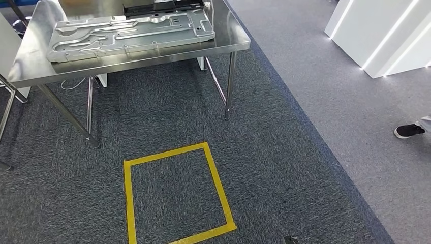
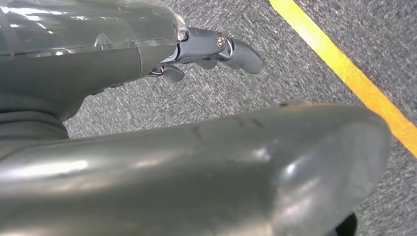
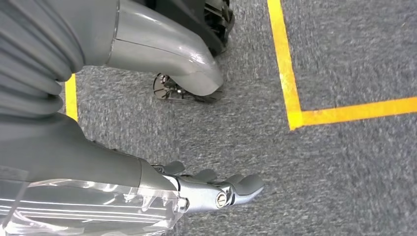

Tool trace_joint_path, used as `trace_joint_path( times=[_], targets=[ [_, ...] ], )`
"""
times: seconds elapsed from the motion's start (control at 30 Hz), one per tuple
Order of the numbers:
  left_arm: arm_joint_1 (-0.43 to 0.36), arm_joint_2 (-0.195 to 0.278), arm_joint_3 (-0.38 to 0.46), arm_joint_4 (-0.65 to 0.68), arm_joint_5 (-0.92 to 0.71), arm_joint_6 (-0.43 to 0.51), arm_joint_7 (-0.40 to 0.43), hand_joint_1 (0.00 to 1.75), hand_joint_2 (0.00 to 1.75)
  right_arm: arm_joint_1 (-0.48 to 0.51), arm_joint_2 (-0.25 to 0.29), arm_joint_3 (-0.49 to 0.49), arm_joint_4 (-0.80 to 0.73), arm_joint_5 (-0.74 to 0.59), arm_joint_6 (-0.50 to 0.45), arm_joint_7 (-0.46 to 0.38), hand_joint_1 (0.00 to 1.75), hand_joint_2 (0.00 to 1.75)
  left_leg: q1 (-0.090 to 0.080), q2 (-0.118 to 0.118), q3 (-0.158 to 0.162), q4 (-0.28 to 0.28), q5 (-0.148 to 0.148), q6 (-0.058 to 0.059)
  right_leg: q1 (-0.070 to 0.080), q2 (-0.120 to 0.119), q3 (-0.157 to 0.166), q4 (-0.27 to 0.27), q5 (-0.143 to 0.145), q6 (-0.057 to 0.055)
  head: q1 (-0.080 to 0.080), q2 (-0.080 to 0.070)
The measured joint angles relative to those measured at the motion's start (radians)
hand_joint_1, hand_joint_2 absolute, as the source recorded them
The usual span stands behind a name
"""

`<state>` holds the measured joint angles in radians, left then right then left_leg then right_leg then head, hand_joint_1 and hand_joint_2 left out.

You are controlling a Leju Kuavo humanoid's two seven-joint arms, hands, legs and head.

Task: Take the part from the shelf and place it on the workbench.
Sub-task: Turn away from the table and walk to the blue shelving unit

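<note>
Both the left hand (image 2: 216,51) and the right hand (image 3: 216,189) hang released, fingers loosely extended, grasping nothing above grey carpet (image 1: 284,168) marked with yellow tape (image 1: 175,195). The stamped metal part (image 1: 132,33) lies flat on the steel counter (image 1: 30,63).

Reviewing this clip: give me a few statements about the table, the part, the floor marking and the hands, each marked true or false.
1. The metal part lies on the steel table. True.
2. The yellow tape square is under the table. False: it lies on the carpet in front of it.
3. The right hand holds the part. False: it holds nothing, fingers apart.
4. A person's shoe shows at the right edge. True.
</note>
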<state>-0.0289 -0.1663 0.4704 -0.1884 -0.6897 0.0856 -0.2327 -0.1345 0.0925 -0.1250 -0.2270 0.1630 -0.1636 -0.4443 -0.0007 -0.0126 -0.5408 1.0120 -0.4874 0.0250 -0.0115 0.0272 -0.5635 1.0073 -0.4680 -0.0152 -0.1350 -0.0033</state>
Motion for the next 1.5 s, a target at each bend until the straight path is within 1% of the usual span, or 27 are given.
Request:
trace_joint_path(
  times=[0.1, 0.23, 0.27, 0.37, 0.43, 0.5, 0.53, 0.57, 0.6, 0.67, 0.73, 0.77, 0.83, 0.87, 0.93, 1.0, 1.03, 1.07, 1.1, 1.13, 1.2, 1.27, 1.3, 1.33, 1.37, 1.43, 1.5],
  targets=[
    [-0.001, 0.000, 0.000, 0.000, 0.000, 0.000, 0.000, 0.00, 0.00, 0.001, 0.000, 0.000, 0.000, 0.012, 0.003, -0.006, 0.00, 1.75, -0.003, 0.001, -0.001, 0.002, 0.000, 0.004, -0.002, 0.001, 0.001, -0.003, 0.003, 0.010, 0.000, 0.000],
    [0.000, 0.000, 0.000, 0.000, 0.001, 0.001, -0.002, 0.00, 0.00, 0.001, 0.000, -0.006, 0.000, -0.009, 0.025, -0.027, 0.00, 1.75, -0.005, 0.001, -0.001, 0.003, 0.000, 0.007, -0.004, 0.001, 0.001, -0.005, 0.005, 0.016, 0.000, 0.000],
    [0.000, 0.000, 0.000, 0.000, 0.001, 0.002, -0.003, 0.00, 0.00, 0.001, 0.000, -0.010, 0.000, -0.016, 0.031, -0.032, 0.00, 1.75, -0.008, 0.002, -0.001, 0.005, -0.001, 0.009, -0.005, 0.001, 0.002, -0.009, 0.007, 0.023, 0.000, 0.000],
    [-0.001, 0.000, 0.001, 0.000, 0.001, 0.002, -0.003, 0.00, 0.00, 0.001, 0.003, -0.024, 0.000, -0.031, 0.043, -0.040, 0.00, 1.75, -0.006, 0.008, 0.005, -0.010, 0.007, 0.024, -0.010, 0.001, 0.005, -0.017, 0.010, 0.056, 0.000, 0.000],
    [-0.001, -0.001, 0.001, 0.000, 0.001, 0.001, -0.003, 0.00, 0.00, 0.000, 0.003, -0.031, 0.000, -0.037, 0.048, -0.041, 0.00, 1.75, 0.002, 0.021, 0.013, -0.031, 0.018, 0.033, -0.009, -0.006, -0.019, 0.033, -0.024, 0.062, 0.000, 0.000],
    [0.000, -0.001, 0.001, 0.000, 0.002, 0.000, -0.003, 0.00, 0.00, 0.001, 0.003, -0.038, 0.000, -0.039, 0.053, -0.040, 0.00, 1.75, 0.003, 0.036, 0.015, -0.035, 0.020, 0.034, -0.012, -0.013, -0.080, 0.156, -0.085, 0.063, 0.000, 0.000],
    [0.001, -0.002, 0.001, 0.000, 0.003, 0.000, -0.003, 0.00, 0.00, 0.003, 0.003, -0.041, 0.000, -0.039, 0.055, -0.039, 0.00, 1.75, 0.003, 0.044, 0.015, -0.035, 0.018, 0.032, -0.014, -0.014, -0.111, 0.215, -0.105, 0.065, 0.000, 0.000],
    [0.001, -0.002, 0.001, 0.000, 0.004, -0.001, -0.004, 0.00, 0.00, 0.005, 0.003, -0.044, 0.000, -0.040, 0.057, -0.036, 0.00, 1.75, 0.003, 0.053, 0.015, -0.034, 0.016, 0.029, -0.017, -0.017, -0.129, 0.248, -0.107, 0.067, 0.000, 0.000],
    [0.002, -0.002, 0.001, 0.000, 0.005, -0.001, -0.004, 0.00, 0.00, 0.006, 0.003, -0.047, 0.000, -0.040, 0.058, -0.034, 0.00, 1.75, 0.004, 0.062, 0.016, -0.032, 0.013, 0.025, -0.020, -0.021, -0.129, 0.243, -0.091, 0.070, 0.000, 0.000],
    [0.001, -0.004, 0.001, 0.000, 0.006, -0.001, -0.006, 0.00, 0.00, 0.007, 0.003, -0.052, 0.000, -0.041, 0.059, -0.029, 0.00, 1.75, 0.008, 0.079, 0.020, -0.023, 0.004, 0.011, -0.025, -0.049, -0.073, 0.129, -0.027, 0.074, 0.000, 0.000],
    [0.002, -0.005, 0.002, 0.000, 0.006, -0.001, -0.008, 0.00, 0.00, 0.004, 0.004, -0.055, 0.000, -0.044, 0.060, -0.027, 0.00, 1.75, 0.006, 0.095, 0.022, -0.012, -0.009, -0.008, -0.022, -0.081, -0.025, 0.028, 0.009, 0.066, 0.000, 0.000],
    [0.001, -0.005, 0.002, 0.000, 0.006, -0.001, -0.009, 0.00, 0.00, 0.004, 0.005, -0.058, 0.000, -0.047, 0.062, -0.026, 0.00, 1.75, 0.004, 0.103, 0.024, -0.009, -0.014, -0.017, -0.018, -0.088, -0.018, 0.012, 0.010, 0.059, 0.000, 0.000],
    [0.000, -0.005, 0.002, 0.000, 0.005, -0.002, -0.010, 0.00, 0.00, 0.006, 0.005, -0.062, 0.000, -0.050, 0.064, -0.025, 0.00, 1.75, 0.005, 0.117, 0.030, -0.010, -0.017, -0.031, -0.013, -0.069, -0.022, 0.015, 0.007, 0.041, 0.000, 0.000],
    [-0.002, -0.005, 0.002, 0.000, 0.004, -0.002, -0.010, 0.00, 0.00, 0.008, 0.005, -0.064, 0.000, -0.052, 0.064, -0.025, 0.00, 1.75, 0.008, 0.112, 0.032, -0.007, -0.023, -0.038, -0.013, -0.059, -0.023, 0.014, 0.008, 0.034, 0.000, 0.000],
    [-0.002, -0.005, 0.002, 0.000, 0.001, -0.004, -0.011, 0.00, 0.00, 0.010, 0.005, -0.067, 0.000, -0.054, 0.065, -0.025, 0.00, 1.75, 0.015, 0.073, 0.015, 0.042, -0.062, -0.047, -0.013, -0.039, -0.024, 0.011, 0.011, 0.019, 0.000, 0.000],
    [0.001, -0.005, 0.002, 0.000, -0.001, -0.004, -0.011, 0.00, 0.00, 0.009, 0.004, -0.069, 0.000, -0.055, 0.065, -0.025, 0.00, 1.75, 0.017, 0.032, -0.042, 0.169, -0.131, -0.047, -0.009, -0.017, -0.027, 0.011, 0.013, 0.008, 0.000, 0.000],
    [0.003, -0.005, 0.002, 0.000, -0.001, -0.005, -0.011, 0.00, 0.00, 0.009, 0.005, -0.071, 0.000, -0.055, 0.065, -0.025, 0.00, 1.75, 0.016, 0.026, -0.073, 0.236, -0.156, -0.046, -0.005, -0.005, -0.028, 0.011, 0.014, 0.005, 0.000, 0.000],
    [0.004, -0.005, 0.002, 0.000, -0.002, -0.005, -0.011, 0.00, 0.00, 0.010, 0.005, -0.073, 0.000, -0.055, 0.066, -0.024, 0.00, 1.75, 0.015, 0.023, -0.095, 0.279, -0.164, -0.043, -0.002, 0.009, -0.028, 0.012, 0.014, 0.003, 0.000, 0.000],
    [0.005, -0.005, 0.002, 0.000, -0.002, -0.006, -0.011, 0.00, 0.00, 0.011, 0.005, -0.075, 0.000, -0.055, 0.066, -0.023, 0.00, 1.75, 0.014, 0.020, -0.100, 0.283, -0.151, -0.038, 0.001, 0.023, -0.028, 0.013, 0.015, 0.003, 0.000, 0.000],
    [0.005, -0.005, 0.002, 0.000, -0.003, -0.006, -0.011, 0.00, 0.00, 0.012, 0.005, -0.077, 0.000, -0.055, 0.066, -0.023, 0.00, 1.75, 0.012, 0.015, -0.087, 0.248, -0.119, -0.031, 0.004, 0.038, -0.027, 0.014, 0.015, 0.002, 0.000, 0.000],
    [0.006, -0.004, 0.002, 0.000, -0.004, -0.007, -0.012, 0.00, 0.00, 0.012, 0.006, -0.079, 0.000, -0.055, 0.066, -0.022, 0.00, 1.75, 0.008, -0.029, -0.032, 0.115, -0.044, -0.012, 0.008, 0.065, -0.027, 0.016, 0.016, 0.004, 0.000, 0.000],
    [0.006, -0.002, 0.002, 0.000, -0.008, -0.007, -0.012, 0.00, 0.00, 0.010, 0.008, -0.080, 0.000, -0.054, 0.068, -0.023, 0.00, 1.75, 0.006, -0.071, 0.003, 0.024, -0.013, -0.002, 0.007, 0.090, -0.032, 0.018, 0.019, 0.010, 0.000, 0.000],
    [0.006, -0.001, 0.002, 0.000, -0.010, -0.007, -0.012, 0.00, 0.00, 0.010, 0.009, -0.081, 0.000, -0.054, 0.068, -0.023, 0.00, 1.75, 0.005, -0.074, 0.006, 0.013, -0.015, 0.000, 0.005, 0.101, -0.035, 0.017, 0.022, 0.016, 0.000, 0.000],
    [0.005, -0.001, 0.002, 0.000, -0.011, -0.007, -0.013, 0.00, 0.00, 0.011, 0.009, -0.082, 0.000, -0.054, 0.069, -0.023, 0.00, 1.75, 0.003, -0.065, 0.009, 0.007, -0.012, 0.000, 0.002, 0.113, -0.038, 0.015, 0.025, 0.022, 0.000, 0.000],
    [0.004, -0.001, 0.002, 0.000, -0.011, -0.007, -0.013, 0.00, 0.00, 0.014, 0.009, -0.083, 0.000, -0.054, 0.069, -0.024, 0.00, 1.75, 0.004, -0.052, 0.012, 0.001, -0.007, 0.003, 0.000, 0.115, -0.040, 0.016, 0.027, 0.028, 0.000, 0.000],
    [0.003, -0.001, 0.002, 0.000, -0.012, -0.007, -0.012, 0.00, 0.00, 0.016, 0.008, -0.087, 0.000, -0.054, 0.069, -0.026, 0.00, 1.75, 0.008, -0.024, 0.019, -0.014, 0.003, 0.014, 0.004, 0.068, -0.059, 0.051, 0.003, 0.036, 0.000, 0.000],
    [0.005, -0.001, 0.002, 0.000, -0.012, -0.007, -0.012, 0.00, 0.00, 0.013, 0.007, -0.090, 0.000, -0.053, 0.069, -0.028, 0.00, 1.75, 0.006, 0.006, 0.020, -0.021, 0.007, 0.021, 0.005, 0.002, -0.112, 0.160, -0.061, 0.041, 0.001, 0.000]
  ],
)
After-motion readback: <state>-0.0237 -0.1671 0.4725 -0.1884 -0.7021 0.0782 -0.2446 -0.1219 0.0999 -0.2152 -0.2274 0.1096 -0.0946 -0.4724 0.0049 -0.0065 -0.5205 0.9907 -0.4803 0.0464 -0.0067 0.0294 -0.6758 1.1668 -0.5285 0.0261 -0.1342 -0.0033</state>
